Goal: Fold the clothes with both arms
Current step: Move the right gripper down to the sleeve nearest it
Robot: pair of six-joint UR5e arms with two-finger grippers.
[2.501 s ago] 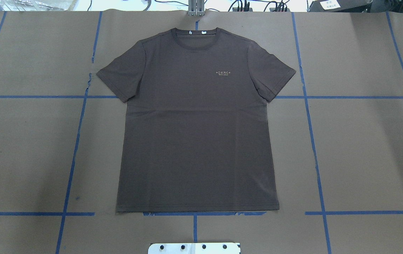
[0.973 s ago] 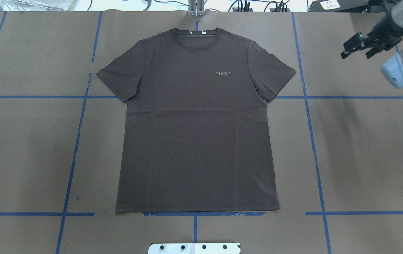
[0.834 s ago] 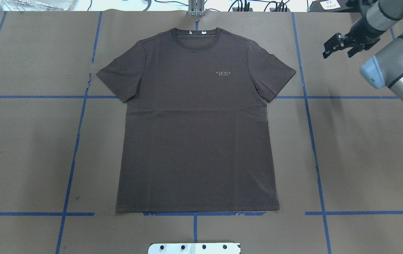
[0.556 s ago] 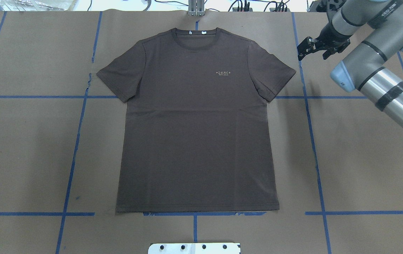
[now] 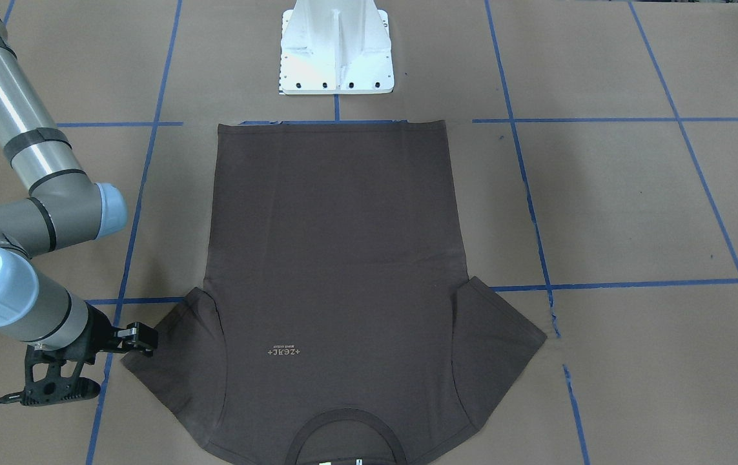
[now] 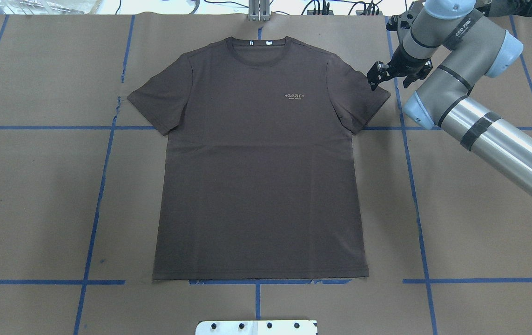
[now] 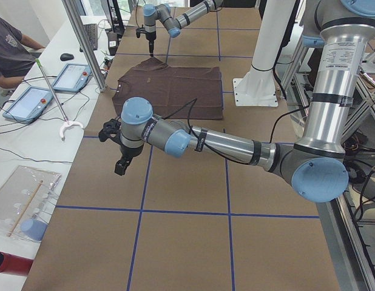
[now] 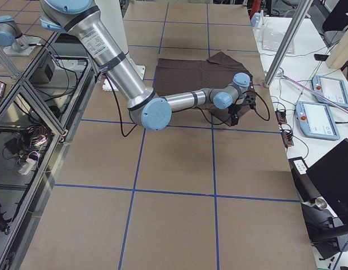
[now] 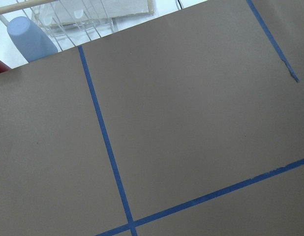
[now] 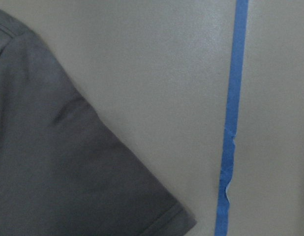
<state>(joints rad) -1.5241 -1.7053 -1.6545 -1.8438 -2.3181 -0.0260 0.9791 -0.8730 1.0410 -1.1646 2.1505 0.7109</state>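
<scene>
The dark brown-grey T-shirt (image 6: 261,177) lies flat and front up on the brown paper, collar (image 6: 259,46) at the far side and hem toward the robot's base. My right gripper (image 6: 389,81) hangs open just above the tip of the shirt's right-hand sleeve (image 6: 363,100), holding nothing. The front-facing view puts this gripper (image 5: 138,340) at the sleeve's corner. That sleeve (image 10: 58,172) fills the lower left of the right wrist view. Over bare paper well to the left of the shirt, my left gripper (image 7: 119,168) points down; it is open.
The white pedestal base (image 5: 336,48) stands at the near table edge behind the hem. Blue tape lines (image 6: 412,186) cross the paper. A side table with tablets (image 7: 30,100) and a seated person (image 7: 11,42) runs along the far edge. A pale blue cup (image 9: 29,39) lies there.
My right arm has come in from the far right and swept left to the shirt's sleeve, its gripper open throughout. The shirt has not moved.
</scene>
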